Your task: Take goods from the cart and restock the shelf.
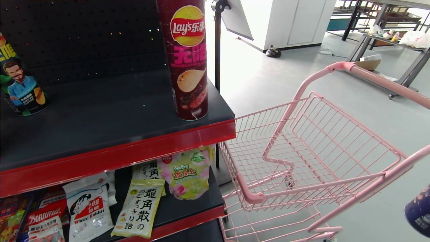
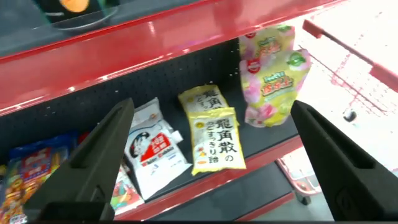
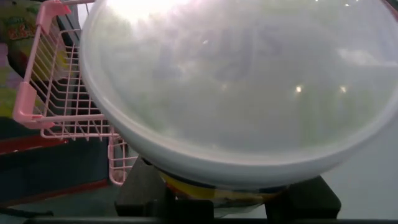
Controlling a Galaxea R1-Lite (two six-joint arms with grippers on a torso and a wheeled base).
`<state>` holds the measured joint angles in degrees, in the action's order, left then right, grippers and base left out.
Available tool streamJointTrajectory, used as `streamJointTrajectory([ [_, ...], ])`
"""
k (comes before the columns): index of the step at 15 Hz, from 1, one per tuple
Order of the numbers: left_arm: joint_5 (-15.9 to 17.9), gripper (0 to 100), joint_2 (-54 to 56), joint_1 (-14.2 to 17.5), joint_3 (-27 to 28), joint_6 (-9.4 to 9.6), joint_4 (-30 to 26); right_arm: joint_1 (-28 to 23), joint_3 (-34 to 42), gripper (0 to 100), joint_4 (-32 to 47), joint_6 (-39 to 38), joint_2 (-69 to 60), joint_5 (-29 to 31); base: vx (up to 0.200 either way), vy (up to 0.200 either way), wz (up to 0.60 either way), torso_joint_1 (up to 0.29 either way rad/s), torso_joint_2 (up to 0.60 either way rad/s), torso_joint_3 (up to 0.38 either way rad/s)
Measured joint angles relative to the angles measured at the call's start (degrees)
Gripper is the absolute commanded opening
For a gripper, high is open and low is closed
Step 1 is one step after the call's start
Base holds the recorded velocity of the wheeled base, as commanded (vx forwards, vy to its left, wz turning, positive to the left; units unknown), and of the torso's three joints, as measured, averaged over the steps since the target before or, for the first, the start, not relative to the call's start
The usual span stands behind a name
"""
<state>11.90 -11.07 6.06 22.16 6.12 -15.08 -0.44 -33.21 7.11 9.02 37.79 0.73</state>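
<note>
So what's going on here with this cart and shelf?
The robot is restocking. Its right gripper holds a lidded can beside the pink cart. The left gripper hangs open before the snack bags on the lower shelf. A tall red chip can stands on the upper shelf.

Grey floor point(image 1: 268, 80), smooth, glare in patches. Thin black pole point(image 1: 217, 50) upright, carrying a tilted white board point(image 1: 237, 18) at the top. Behind it a white cabinet point(image 1: 289, 22) standing on the floor. Small dark object point(image 1: 273, 52) on the floor just beside the cabinet's base, possibly a shoe, too small to tell. Far right: metal-framed tables point(image 1: 408, 72), dark legs. White bag point(image 1: 416, 38) on a table top, small pale items point(image 1: 386, 33) near it. Flat tan box point(image 1: 369, 62) low down between the table legs.
</note>
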Motion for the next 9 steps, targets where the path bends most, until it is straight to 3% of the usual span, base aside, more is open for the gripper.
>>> streamJointTrajectory([
  [3, 1.6, 100, -0.3, 0.0, -0.1, -0.24, -0.1, -0.9, 1.0, 0, 0.0, 0.9, -3.1, 0.0, 0.0, 0.0, 0.0, 0.019, -0.08, -0.061],
  [9, 1.6, 100, -0.6, 0.0, 0.1, 1.1, 0.0, -1.0, 1.2, 0, -0.1, 1.2, -3.8, 0.1, 0.0, 0.0, 0.0, 0.145, -0.49, -0.335],
])
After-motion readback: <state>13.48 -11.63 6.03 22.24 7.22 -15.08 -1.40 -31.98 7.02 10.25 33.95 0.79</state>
